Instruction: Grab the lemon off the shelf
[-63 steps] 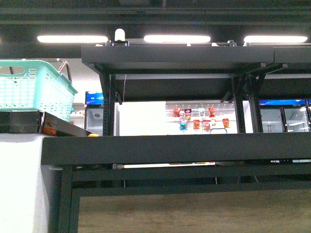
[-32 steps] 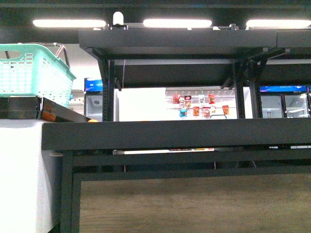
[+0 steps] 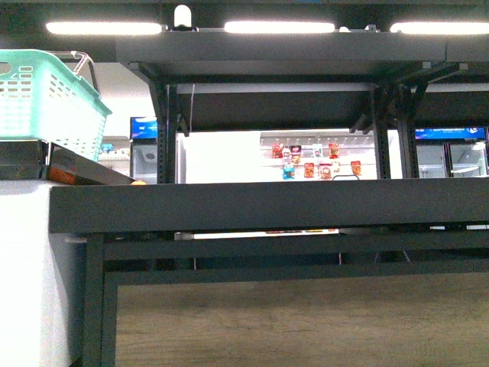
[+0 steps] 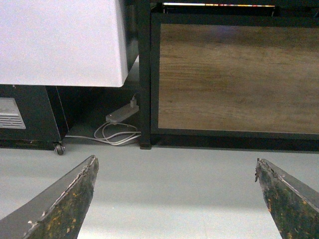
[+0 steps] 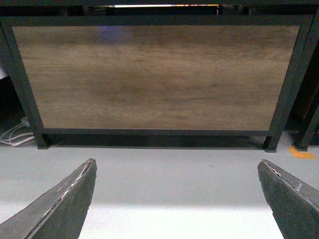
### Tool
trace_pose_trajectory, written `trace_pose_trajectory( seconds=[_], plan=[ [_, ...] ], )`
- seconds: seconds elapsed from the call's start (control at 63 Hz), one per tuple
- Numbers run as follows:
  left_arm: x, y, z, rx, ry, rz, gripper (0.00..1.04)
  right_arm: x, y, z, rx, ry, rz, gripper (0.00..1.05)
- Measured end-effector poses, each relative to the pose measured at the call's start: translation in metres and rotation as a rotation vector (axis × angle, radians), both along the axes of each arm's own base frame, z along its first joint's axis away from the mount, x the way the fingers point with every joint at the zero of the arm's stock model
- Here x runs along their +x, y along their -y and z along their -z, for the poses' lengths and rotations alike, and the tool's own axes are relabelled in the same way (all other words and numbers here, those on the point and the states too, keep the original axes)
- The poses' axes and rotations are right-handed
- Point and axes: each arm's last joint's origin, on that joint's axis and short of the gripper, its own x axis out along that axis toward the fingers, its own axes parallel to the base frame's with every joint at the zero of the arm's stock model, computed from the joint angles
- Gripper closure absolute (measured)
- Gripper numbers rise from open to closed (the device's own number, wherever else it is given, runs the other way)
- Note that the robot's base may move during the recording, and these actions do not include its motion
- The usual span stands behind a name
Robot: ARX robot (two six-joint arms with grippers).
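Front view: shelf (image 3: 267,206) seen edge-on, lemon not visible, maybe on top of it. Left gripper (image 4: 177,199) and right gripper (image 5: 177,199) both spread wide, empty, low before the shelf's wood panel (image 5: 154,74). Best to raise above the shelf and locate the lemon before reaching.

Faced the shelf (image 3: 267,206) head-on, its deck across the middle, a panel (image 3: 306,321) set below it and a second deck (image 3: 283,50) above. Found a cabinet (image 3: 30,267) just left of the shelf, with a basket (image 3: 46,99) up on top. Saw a power strip (image 4: 121,114) and cable (image 4: 113,135) on the floor (image 4: 174,184) between cabinet and shelf leg, and fridges (image 3: 451,157) well behind.
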Motion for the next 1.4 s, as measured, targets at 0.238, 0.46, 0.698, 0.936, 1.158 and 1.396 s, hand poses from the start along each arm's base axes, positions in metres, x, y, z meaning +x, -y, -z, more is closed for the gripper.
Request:
trace_pose_trajectory(
  seconds=[0.238, 0.46, 0.698, 0.936, 1.158, 1.396],
  plan=[
    [0.0, 0.0, 0.0, 0.0, 0.0, 0.0, 0.08, 0.0, 0.0, 0.0, 0.0, 0.0, 0.0, 0.07],
    [0.0, 0.0, 0.0, 0.0, 0.0, 0.0, 0.08, 0.0, 0.0, 0.0, 0.0, 0.0, 0.0, 0.07],
    [0.0, 0.0, 0.0, 0.0, 0.0, 0.0, 0.08, 0.0, 0.0, 0.0, 0.0, 0.0, 0.0, 0.07],
    [0.0, 0.0, 0.0, 0.0, 0.0, 0.0, 0.08, 0.0, 0.0, 0.0, 0.0, 0.0, 0.001, 0.07],
    [0.0, 0.0, 0.0, 0.0, 0.0, -0.001, 0.08, 0.0, 0.0, 0.0, 0.0, 0.0, 0.0, 0.07],
    [0.0, 0.0, 0.0, 0.0, 0.0, 0.0, 0.08, 0.0, 0.0, 0.0, 0.0, 0.0, 0.0, 0.07]
  ],
)
